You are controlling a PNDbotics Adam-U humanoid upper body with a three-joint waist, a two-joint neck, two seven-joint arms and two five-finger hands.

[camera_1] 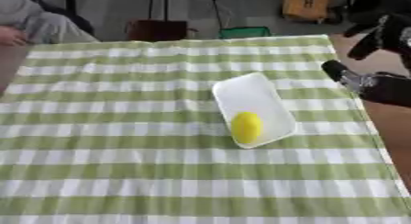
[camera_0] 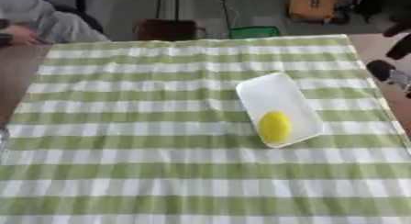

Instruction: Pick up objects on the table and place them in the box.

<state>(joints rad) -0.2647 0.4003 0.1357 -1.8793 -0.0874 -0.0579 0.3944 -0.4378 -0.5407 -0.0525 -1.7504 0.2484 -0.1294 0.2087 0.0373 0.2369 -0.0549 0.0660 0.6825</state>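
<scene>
A white shallow box (camera_1: 244, 91) lies tilted on the green-and-white checked cloth (camera_1: 120, 126), a little right of the middle. Inside it, at its near end, rests a yellow lemon-like object (camera_1: 247, 126). My right hand (camera_1: 387, 88) hovers at the right edge of the table, to the right of the box and apart from it. It is open, its fingers (camera_1: 377, 35) point left, about level, and it holds nothing. My left hand shows in neither view.
The bare brown tabletop (camera_1: 393, 140) shows past the cloth's right edge. Beyond the far edge stand a dark brown item (camera_0: 166, 29), a green item (camera_0: 254, 32) and an orange bag (camera_0: 313, 3).
</scene>
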